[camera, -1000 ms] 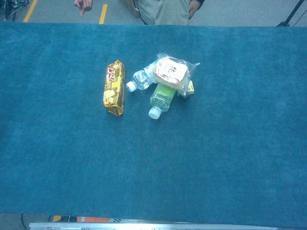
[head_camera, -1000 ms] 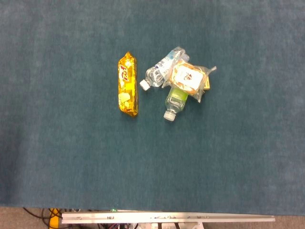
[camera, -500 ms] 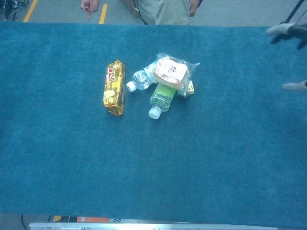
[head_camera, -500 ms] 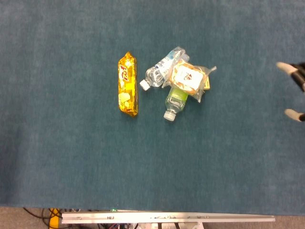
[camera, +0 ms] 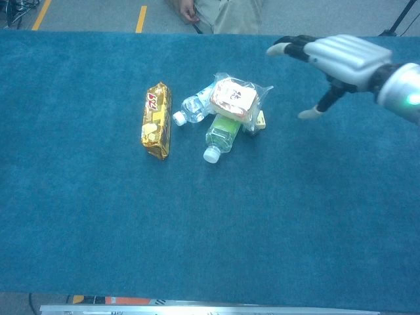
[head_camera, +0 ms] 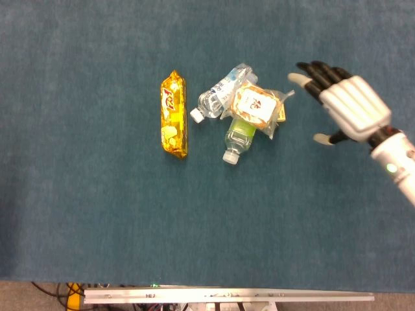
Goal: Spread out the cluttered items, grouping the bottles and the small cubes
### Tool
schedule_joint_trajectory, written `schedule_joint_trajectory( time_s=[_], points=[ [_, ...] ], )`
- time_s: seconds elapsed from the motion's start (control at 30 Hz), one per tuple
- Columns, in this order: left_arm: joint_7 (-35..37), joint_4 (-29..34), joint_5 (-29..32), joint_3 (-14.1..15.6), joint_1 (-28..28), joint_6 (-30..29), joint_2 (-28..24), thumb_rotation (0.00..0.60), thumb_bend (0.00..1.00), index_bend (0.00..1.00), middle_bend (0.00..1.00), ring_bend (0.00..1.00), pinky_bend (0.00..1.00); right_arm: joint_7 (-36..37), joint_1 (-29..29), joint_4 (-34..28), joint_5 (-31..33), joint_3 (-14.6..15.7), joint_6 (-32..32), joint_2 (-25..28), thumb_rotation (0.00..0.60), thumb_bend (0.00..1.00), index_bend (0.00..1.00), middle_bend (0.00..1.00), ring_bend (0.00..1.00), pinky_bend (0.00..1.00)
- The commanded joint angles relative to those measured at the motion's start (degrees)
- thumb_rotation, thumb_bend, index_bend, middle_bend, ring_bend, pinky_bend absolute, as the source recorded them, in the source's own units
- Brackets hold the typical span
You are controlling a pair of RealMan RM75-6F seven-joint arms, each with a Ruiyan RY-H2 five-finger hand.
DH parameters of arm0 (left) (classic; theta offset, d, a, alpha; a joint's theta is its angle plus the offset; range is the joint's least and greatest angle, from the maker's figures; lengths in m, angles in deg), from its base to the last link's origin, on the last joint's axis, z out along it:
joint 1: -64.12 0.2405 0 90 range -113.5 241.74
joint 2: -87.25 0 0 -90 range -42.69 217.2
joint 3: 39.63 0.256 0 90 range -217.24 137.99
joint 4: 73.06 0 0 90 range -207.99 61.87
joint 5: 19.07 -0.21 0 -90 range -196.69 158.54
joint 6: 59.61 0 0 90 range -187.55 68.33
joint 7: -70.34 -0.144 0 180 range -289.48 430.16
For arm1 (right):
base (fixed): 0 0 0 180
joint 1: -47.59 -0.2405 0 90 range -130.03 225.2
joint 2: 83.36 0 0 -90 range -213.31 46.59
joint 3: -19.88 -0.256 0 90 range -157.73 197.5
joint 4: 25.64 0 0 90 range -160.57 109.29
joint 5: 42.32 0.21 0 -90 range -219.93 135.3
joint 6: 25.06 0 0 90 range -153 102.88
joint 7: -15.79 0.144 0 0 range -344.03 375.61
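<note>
The right hand (head_camera: 350, 107) is being held open and empty above the teal cloth (head_camera: 97, 214), fingers spread toward the pile near its middle. A crinkly clear packet (head_camera: 255, 105) is lying across the green bottle (head_camera: 237, 138) and beside the clear bottle (head_camera: 217, 99); being light and slippery, it is probably best pinched at a sealed edge. The bottles are looking rigid, round, liable to roll.
</note>
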Motion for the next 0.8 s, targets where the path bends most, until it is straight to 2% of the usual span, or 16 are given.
schedule_joint_trajectory(
  time_s=[0.03, 0.53, 0.63, 0.67, 0.73, 0.8],
  points=[
    [0.1, -0.2, 0.2, 0.0, 0.2, 0.0, 0.0, 0.6, 0.39, 0.21, 0.23, 0.19, 0.23, -2.2, -3.2, 2.6, 3.7, -1.0, -2.0, -3.4, 0.6, 0.0, 0.0, 0.04, 0.01, 0.18],
    [1.1, -0.9, 1.6, -0.2, 0.7, 0.6, -0.2, 0.6, 0.39, 0.21, 0.22, 0.19, 0.23, -10.9, -16.0, 11.1, 17.9, -0.7, -6.8, -13.6, 0.6, 0.0, 0.0, 0.04, 0.01, 0.18],
    [1.4, -1.0, 1.7, -0.2, 0.9, 0.3, -0.4, 0.6, 0.39, 0.21, 0.22, 0.19, 0.23, -12.6, -18.2, 12.3, 20.4, -0.2, -6.7, -15.2, 0.6, 0.0, 0.0, 0.08, 0.02, 0.19],
    [1.5, -1.0, 1.6, -0.1, 1.1, 0.1, -0.5, 0.6, 0.39, 0.21, 0.22, 0.19, 0.23, -13.2, -18.7, 12.8, 20.8, 0.0, -6.1, -15.8, 0.6, 0.0, 0.02, 0.12, 0.05, 0.2],
    [1.6, -1.0, 1.6, -0.1, 1.3, -0.2, -0.6, 0.6, 0.39, 0.21, 0.22, 0.19, 0.23, -13.7, -19.3, 13.5, 21.5, 0.4, -5.3, -16.6, 0.6, 0.0, 0.14, 0.21, 0.12, 0.29],
    [1.8, -1.2, 1.8, -0.1, 1.5, -0.3, -0.6, 0.6, 0.39, 0.21, 0.22, 0.19, 0.23, -14.8, -20.0, 14.4, 23.0, 1.2, -4.7, -17.5, 0.6, 0.0, 0.31, 0.29, 0.21, 0.4]
  ],
)
